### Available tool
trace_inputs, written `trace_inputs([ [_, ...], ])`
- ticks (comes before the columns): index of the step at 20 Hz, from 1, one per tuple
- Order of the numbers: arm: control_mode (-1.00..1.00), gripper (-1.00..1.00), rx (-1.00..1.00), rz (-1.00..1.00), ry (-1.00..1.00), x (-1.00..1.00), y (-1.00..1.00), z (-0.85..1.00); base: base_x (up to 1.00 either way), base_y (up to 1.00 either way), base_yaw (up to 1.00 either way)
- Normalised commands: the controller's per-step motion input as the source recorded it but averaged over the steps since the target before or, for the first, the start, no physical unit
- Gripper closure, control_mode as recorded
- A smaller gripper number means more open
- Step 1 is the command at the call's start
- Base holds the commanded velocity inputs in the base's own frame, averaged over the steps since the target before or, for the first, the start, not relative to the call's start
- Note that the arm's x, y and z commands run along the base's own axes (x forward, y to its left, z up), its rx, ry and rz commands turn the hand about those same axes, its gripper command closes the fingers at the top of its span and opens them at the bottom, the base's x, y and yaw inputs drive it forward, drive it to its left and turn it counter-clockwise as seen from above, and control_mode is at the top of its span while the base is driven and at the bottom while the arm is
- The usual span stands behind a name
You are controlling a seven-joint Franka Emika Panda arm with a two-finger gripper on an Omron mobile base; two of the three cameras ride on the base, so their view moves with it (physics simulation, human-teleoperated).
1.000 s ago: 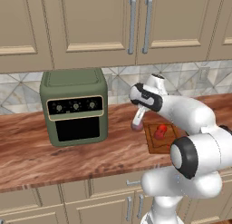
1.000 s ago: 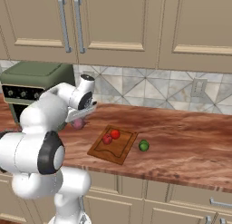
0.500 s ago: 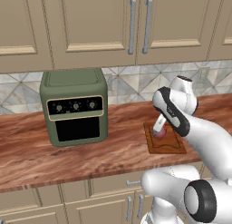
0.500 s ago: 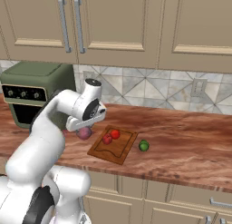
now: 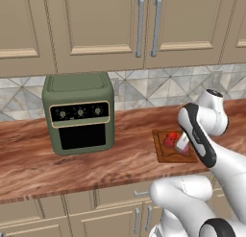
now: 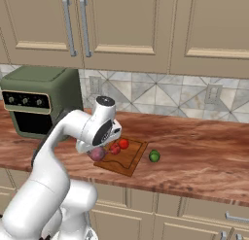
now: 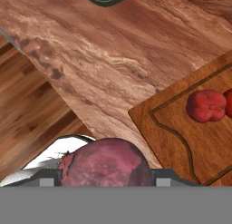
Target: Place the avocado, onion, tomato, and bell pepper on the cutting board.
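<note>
My gripper (image 6: 95, 151) is shut on the onion (image 6: 98, 154), a dull pinkish-purple ball. It hangs well above the counter's front edge, in front of the left corner of the cutting board (image 6: 127, 162). In the hand view the onion (image 7: 106, 164) sits between my fingertips, with the board's grooved corner (image 7: 174, 128) just beyond it. On the board lie the lumpy red bell pepper (image 6: 115, 148) and the brighter tomato (image 6: 123, 144); the hand view also shows the bell pepper (image 7: 206, 105). The avocado (image 6: 154, 156) rests on the counter, right of the board. In the left base view my arm covers part of the board (image 5: 166, 157).
A green air fryer (image 5: 79, 113) stands on the counter to the left of the board. The counter's front edge (image 7: 50, 69) runs close to the board, with the wooden floor below. Bare reddish counter (image 6: 204, 156) stretches to the right of the avocado.
The arm has swung right from beside the air fryer with the onion in its grip. The hand has come forward, toward the counter's front edge, and is still high. The things on the board and the avocado stayed put.
</note>
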Motion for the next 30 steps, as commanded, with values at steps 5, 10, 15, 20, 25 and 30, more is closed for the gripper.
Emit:
trace_inputs([
  [5, -1.0, 1.0, 0.0, 0.0, 0.0, 0.04, -0.51, 0.0, 0.0, 0.0, 0.0],
  [10, -1.0, 1.0, 0.0, 0.0, 0.0, 0.09, -0.46, 0.0, 0.0, 0.0, 0.0],
  [15, -1.0, 1.0, 0.0, 0.0, 0.0, 0.22, -0.23, 0.0, 0.0, 0.0, 0.0],
  [20, -1.0, 1.0, 0.0, 0.0, 0.0, 0.38, -0.07, -0.01, 0.0, 0.0, 0.0],
  [25, -1.0, 1.0, 0.0, 0.0, 0.02, 0.47, -0.12, -0.07, 0.0, 0.0, 0.0],
  [30, -1.0, 1.0, 0.0, 0.0, 0.03, 0.34, -0.19, -0.17, 0.0, 0.0, 0.0],
])
